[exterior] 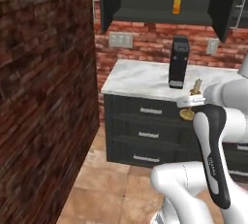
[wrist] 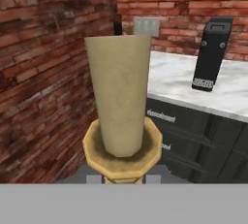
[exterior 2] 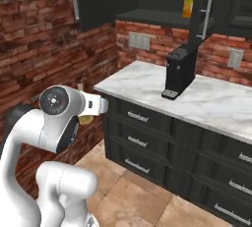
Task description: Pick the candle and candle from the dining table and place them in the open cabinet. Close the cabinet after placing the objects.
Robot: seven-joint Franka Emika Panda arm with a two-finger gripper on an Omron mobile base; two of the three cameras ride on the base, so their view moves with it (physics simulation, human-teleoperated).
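our tool (exterior: 193, 101) grips the brass-gold candle (wrist: 118, 102) by its holder, upright, in front of the dark drawers (exterior: 145, 131), below the open cabinet (exterior: 160, 0).

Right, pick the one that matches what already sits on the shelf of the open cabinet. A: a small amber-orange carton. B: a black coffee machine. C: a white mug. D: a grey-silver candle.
A: a small amber-orange carton stands on the dark shelf of the cabinet, above the marble worktop.
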